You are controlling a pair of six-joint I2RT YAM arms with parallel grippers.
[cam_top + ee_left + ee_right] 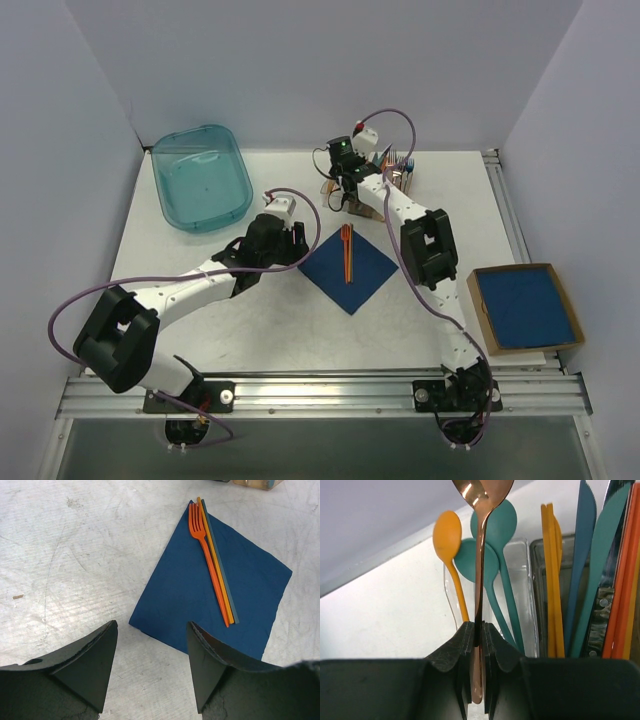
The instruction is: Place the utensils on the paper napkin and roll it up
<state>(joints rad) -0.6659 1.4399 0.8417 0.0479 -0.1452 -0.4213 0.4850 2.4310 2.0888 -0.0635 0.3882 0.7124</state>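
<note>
White tabletop, scuffed in places and closed in by pale walls, was seen beneath both arms. Near its middle the paper napkin point(325, 268), a dark blue square, was laid flat with one corner turned toward the arm bases. Three utensils were found on it, lying side by side along its right half: an orange fork point(196, 522), tines toward the far corner, a slim orange-yellow piece point(220, 575) touching the fork's right side, and a slim dark teal piece to the right of that. What kind of piece the last two were could not be told.

The left gripper point(152, 630) was held low over bare table just beside the napkin's left corner, its jaws set well apart with nothing between them.

The right gripper point(479, 630) was placed at the far side of the table, in front of a clear cutlery holder point(526, 590). Its jaws were pressed together on the handle of a copper spoon point(479, 555), which was kept upright with the shiny bowl at the top. Whether the handle's lower end was resting on anything could not be told. Behind it, an orange spoon point(447, 540), teal spoons point(495, 525) and a blue knife point(582, 530) were stood in the holder.

A teal tub point(200, 180) was set at the far left, and a cardboard box point(510, 268) lined with blue sheets at the right edge.
</note>
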